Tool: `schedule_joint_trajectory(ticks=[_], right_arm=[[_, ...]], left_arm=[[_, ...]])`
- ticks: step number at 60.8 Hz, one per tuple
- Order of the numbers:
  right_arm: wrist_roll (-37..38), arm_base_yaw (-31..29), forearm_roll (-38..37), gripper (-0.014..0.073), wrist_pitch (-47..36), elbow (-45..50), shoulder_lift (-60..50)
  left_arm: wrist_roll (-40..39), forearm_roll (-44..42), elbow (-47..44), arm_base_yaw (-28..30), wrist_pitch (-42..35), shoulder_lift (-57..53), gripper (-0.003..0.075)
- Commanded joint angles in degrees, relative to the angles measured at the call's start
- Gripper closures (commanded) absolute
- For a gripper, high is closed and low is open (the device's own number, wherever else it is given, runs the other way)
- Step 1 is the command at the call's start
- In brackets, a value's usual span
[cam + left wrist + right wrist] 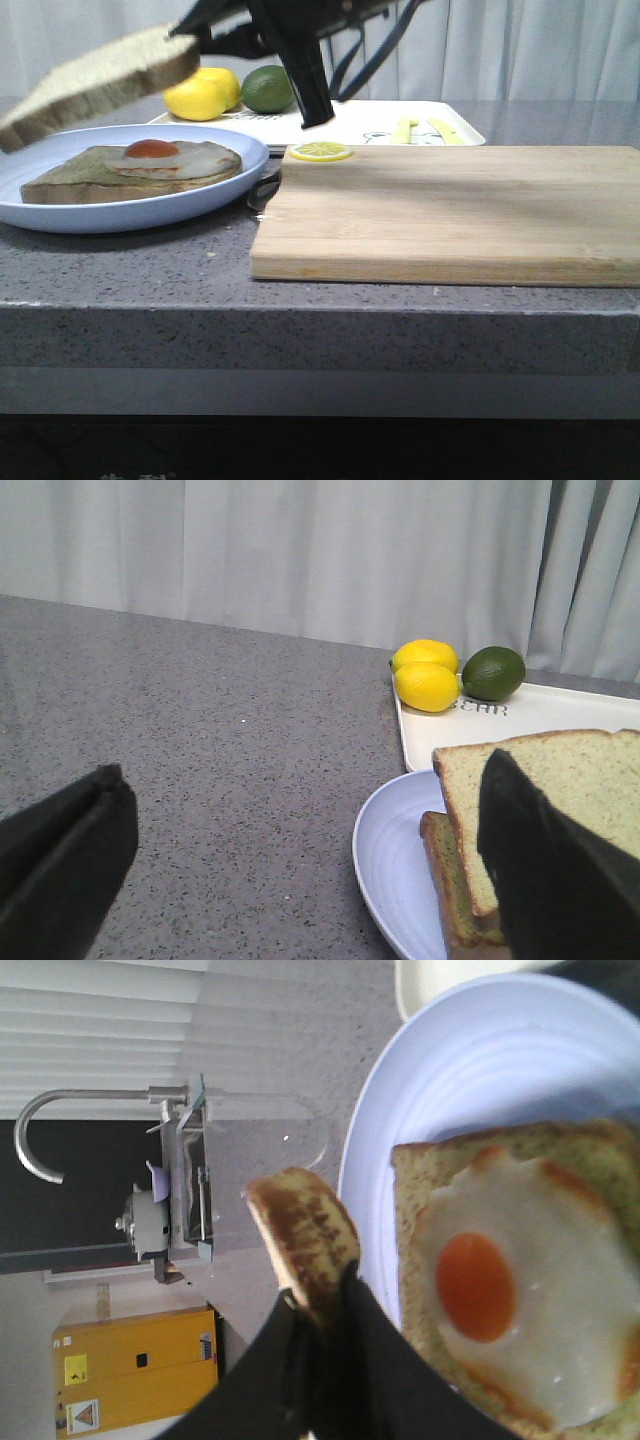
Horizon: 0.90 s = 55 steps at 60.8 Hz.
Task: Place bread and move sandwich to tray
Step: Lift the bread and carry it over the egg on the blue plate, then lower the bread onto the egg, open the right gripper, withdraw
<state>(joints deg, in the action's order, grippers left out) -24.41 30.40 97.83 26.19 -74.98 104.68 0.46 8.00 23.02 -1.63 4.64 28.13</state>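
Observation:
My right gripper (325, 1310) is shut on the crust edge of the bread (305, 1235). It holds the slice (100, 80) tilted in the air above the pale-blue plate (60, 215). Under it on the plate lies the sandwich base, a toast slice topped with a fried egg (170, 160) (500, 1280). In the left wrist view the bread (570, 780) hangs over the lower toast (450, 880). My left gripper (300, 880) is wide open beside the plate (395, 860), with nothing between its fingers. The white tray (400, 125) (560, 715) lies behind the plate.
Two lemons (200, 95) and a lime (267, 88) sit at the tray's left end. A wooden cutting board (450, 215) fills the right of the counter, with a lemon slice (320, 151) at its far corner. A dark object (262, 190) lies between plate and board.

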Motion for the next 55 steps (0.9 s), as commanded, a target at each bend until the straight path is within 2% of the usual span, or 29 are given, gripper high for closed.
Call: schedule_joint_trajectory(ticks=[1, 24, 31, 40, 55], right_arm=[[-0.23, -0.05, 2.72, 0.0664, 0.44, -1.83, -1.99], [-0.23, -0.10, 0.32, 0.0663, -3.22, 1.05, -1.17], [-0.23, -0.10, -0.11, 0.0638, -3.44, 3.30, -1.17], [-0.23, -0.10, -3.33, 0.0500, -2.88, 4.73, -1.17], [-0.23, -0.10, -5.25, 0.0200, -0.37, 4.73, -1.38]], left_arm=[[-0.46, 0.43, 1.90, -0.46, -5.03, 0.42, 0.0048], [-0.46, 0.43, 1.90, -0.46, -5.03, 0.42, 0.0048], [-0.46, 0.43, 1.90, -0.46, -5.03, 0.42, 0.0048], [-0.46, 0.43, 1.90, -0.46, -5.03, 0.42, 0.0048], [-0.46, 0.43, 1.90, -0.46, -5.03, 0.42, 0.0048]])
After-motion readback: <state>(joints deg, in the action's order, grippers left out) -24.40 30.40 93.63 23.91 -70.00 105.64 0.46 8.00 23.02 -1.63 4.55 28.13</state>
